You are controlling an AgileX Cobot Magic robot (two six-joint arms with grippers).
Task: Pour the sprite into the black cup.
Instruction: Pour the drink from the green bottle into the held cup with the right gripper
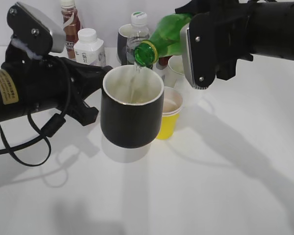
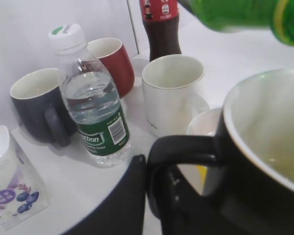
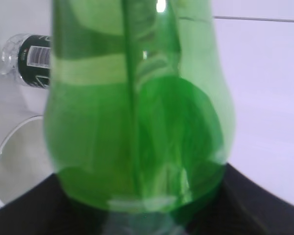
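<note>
Exterior view: the pour is under way. The sprite [image 1: 169,32] is tipped mouth-down from the upper right, its open neck just above the far rim of the black cup [image 1: 131,110], and a thin clear stream falls from the mouth into the white inside. The cup hangs clear of the table [image 1: 210,186], carried from the left by the left gripper [image 1: 88,93], which seems closed on the handle side. The right gripper [image 1: 198,49] comes in from the right with the bottle in its grasp, the forearm about level. Behind the cup stands a yellow paper cup [image 1: 169,120], with bottles and mugs farther back. How much is poured I cannot tell — by my judgement the remaining work is to finish the pour and right the bottle.

Left wrist view: the black loop handle sits between the dark fingers [image 2: 120,205], so this gripper is clamped on the cup. The green neck hangs over the rim at the upper right. A water bottle [image 2: 93,112], a white mug [image 2: 171,93], a red mug [image 2: 112,58] and a grey mug [image 2: 36,105] stand beyond.

Right wrist view: the green bottle fills the frame, gripped at the bottom edge — the fingers themselves are barely visible.
</note>
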